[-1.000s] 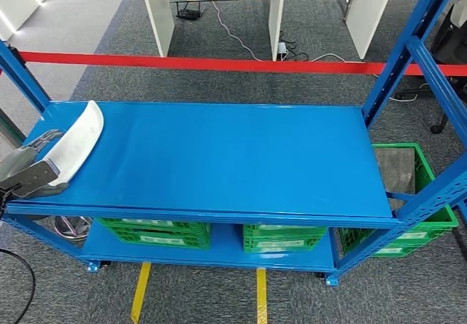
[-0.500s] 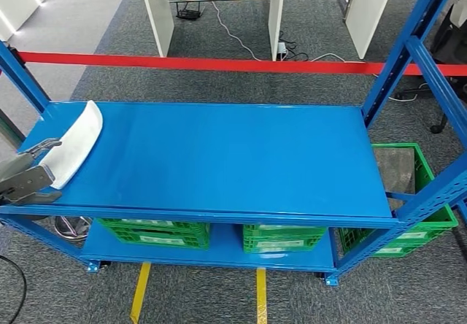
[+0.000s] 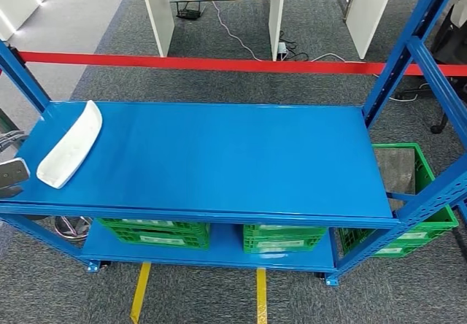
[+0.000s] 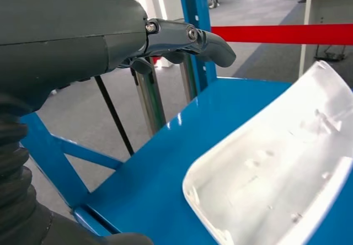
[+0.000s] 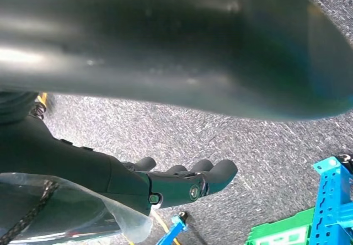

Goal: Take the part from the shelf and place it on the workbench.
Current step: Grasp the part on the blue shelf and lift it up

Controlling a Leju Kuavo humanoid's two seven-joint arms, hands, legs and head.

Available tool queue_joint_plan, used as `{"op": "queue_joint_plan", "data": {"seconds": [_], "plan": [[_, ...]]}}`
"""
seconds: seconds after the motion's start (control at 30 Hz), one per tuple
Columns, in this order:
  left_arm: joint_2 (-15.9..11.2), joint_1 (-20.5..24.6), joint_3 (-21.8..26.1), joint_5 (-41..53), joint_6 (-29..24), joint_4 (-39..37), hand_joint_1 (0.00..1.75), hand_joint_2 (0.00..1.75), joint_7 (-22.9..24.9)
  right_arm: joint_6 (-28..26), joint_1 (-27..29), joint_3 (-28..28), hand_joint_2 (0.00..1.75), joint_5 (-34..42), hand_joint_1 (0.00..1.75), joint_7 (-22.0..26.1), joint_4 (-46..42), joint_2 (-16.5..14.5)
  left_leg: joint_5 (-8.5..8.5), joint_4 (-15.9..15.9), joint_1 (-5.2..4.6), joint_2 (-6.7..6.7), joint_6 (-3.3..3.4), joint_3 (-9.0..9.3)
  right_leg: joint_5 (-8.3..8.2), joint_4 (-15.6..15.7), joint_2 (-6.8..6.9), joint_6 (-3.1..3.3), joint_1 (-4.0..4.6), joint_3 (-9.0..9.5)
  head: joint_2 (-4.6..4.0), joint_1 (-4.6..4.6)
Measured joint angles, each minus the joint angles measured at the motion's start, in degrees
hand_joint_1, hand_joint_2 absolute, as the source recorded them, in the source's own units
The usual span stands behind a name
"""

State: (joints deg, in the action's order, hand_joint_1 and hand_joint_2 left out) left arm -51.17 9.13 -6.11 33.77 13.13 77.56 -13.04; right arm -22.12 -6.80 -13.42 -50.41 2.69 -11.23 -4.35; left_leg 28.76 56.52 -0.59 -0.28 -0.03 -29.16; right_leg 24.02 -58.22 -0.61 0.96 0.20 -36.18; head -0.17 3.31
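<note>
A white curved plastic part (image 3: 70, 145) lies on the blue shelf top (image 3: 220, 156) near its left end; the left wrist view shows its hollow side up (image 4: 274, 168). My left hand (image 3: 9, 172) is at the left edge of the head view, just left of the part and not touching it. Its fingers (image 4: 187, 38) stretch out above the shelf corner with nothing in them. My right hand (image 5: 183, 181) hangs over the grey carpet, fingers loosely extended and holding nothing.
Blue uprights (image 3: 410, 47) frame the shelf at right and left. Green crates (image 3: 154, 230) sit on the lower level, another (image 3: 418, 193) at the right. A red tape barrier (image 3: 220, 64) runs behind, with white desks (image 3: 214, 10) beyond.
My left hand has let go of the part's near end and drawn back to the left, off the shelf. The part now lies flat on the shelf top.
</note>
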Motion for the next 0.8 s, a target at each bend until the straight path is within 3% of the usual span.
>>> {"op": "queue_joint_plan", "data": {"seconds": [0.8], "plan": [[-0.72, 0.77, -2.66, 2.01, -0.87, -1.95, 0.0, 1.75, 0.49, 0.0, -0.02, 0.22, 0.0, -0.67, 0.0, 0.19, -0.02, 0.0, 0.0, 0.0, -0.01, 0.0, 0.0, 0.0, 0.0, 0.0, -0.01, 0.0, 0.0, 0.0, 0.0, -0.01]]}}
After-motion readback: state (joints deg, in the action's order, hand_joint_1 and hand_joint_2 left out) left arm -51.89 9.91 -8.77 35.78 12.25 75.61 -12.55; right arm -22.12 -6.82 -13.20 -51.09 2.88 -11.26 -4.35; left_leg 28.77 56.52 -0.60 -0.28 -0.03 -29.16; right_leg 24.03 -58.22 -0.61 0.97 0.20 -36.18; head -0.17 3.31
